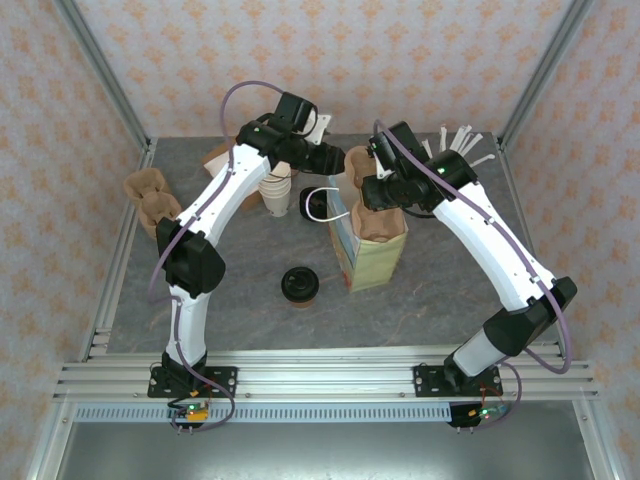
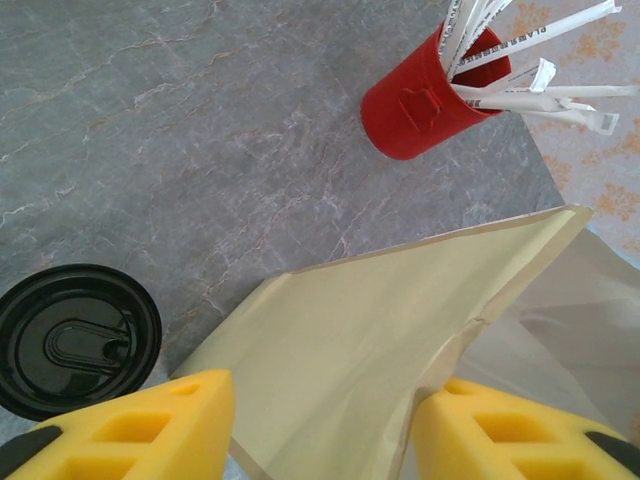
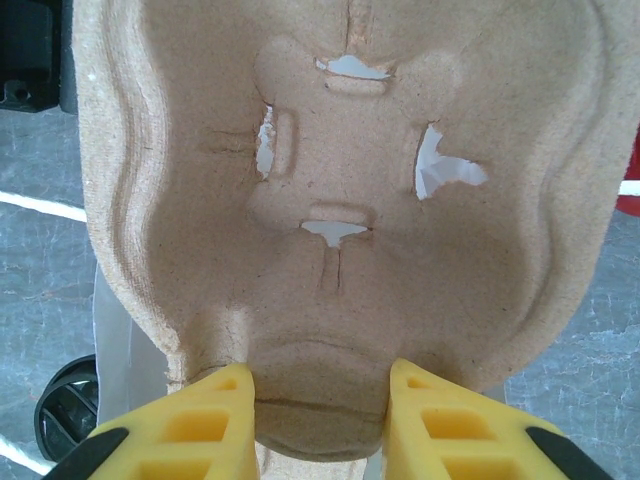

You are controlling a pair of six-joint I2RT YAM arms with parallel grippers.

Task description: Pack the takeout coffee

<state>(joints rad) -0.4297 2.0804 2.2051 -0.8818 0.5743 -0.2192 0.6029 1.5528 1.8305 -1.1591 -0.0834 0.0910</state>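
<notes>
We clamp a pulp carrier point(image 3: 340, 200) in our right pincer point(image 3: 320, 400) at the paper bag point(image 1: 375, 255) mouth. Our left pincer point(image 2: 325, 430) gapes astride the rim. The takeout coffee point(image 1: 299, 285) stands on the bench point(image 1: 450, 300) nearby, and a snagged, unheld bag might topple onto it.

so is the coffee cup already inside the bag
No, the takeout coffee stands on the table beside the paper bag, outside it.

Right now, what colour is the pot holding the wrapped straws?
Red; the pot shows best in the left wrist view.
</notes>
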